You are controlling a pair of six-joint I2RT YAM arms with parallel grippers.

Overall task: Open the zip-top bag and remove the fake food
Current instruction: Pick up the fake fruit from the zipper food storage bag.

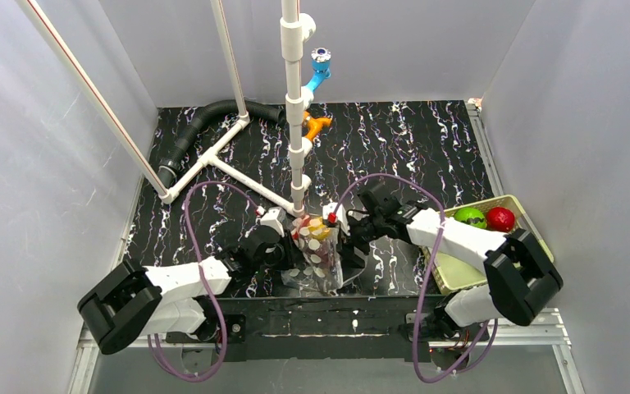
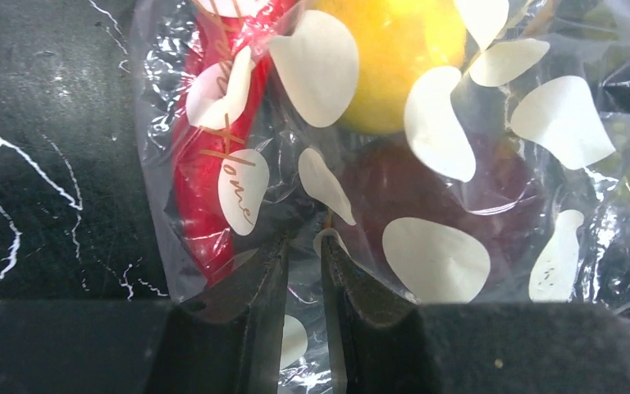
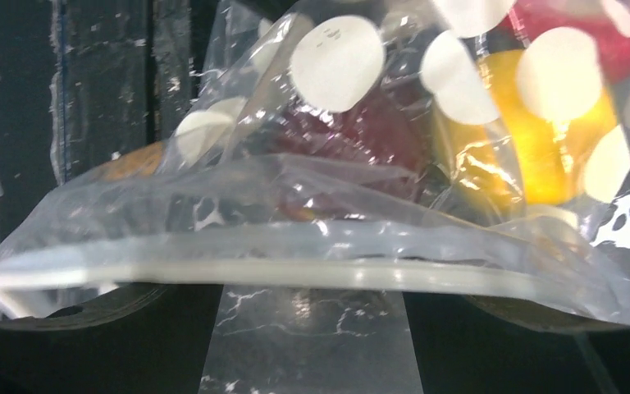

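Observation:
The zip-top bag [image 1: 318, 253] stands on the dark table between my two grippers, clear film with whitish dots. Inside it the fake food shows: a red chili [image 2: 209, 164], a yellow fruit [image 2: 390, 66] and a dark red piece [image 2: 410, 180]. My left gripper [image 2: 303, 267] is nearly closed, with a small gap between its fingers and the bag's film [image 2: 305, 304] beyond them. My right gripper [image 3: 312, 336] stands wide, and the bag's thick zip strip [image 3: 295, 275] runs across in front of its jaws. In the top view the left gripper [image 1: 285, 238] and right gripper [image 1: 343, 234] flank the bag.
A pale yellow-green basket [image 1: 500, 199] at the right holds a green ball [image 1: 470, 217] and a red ball [image 1: 500, 218]. A white pipe frame [image 1: 295, 123] rises behind the bag, with blue [image 1: 320, 70] and orange [image 1: 316, 125] fittings. A black hose [image 1: 205, 119] lies at the back left.

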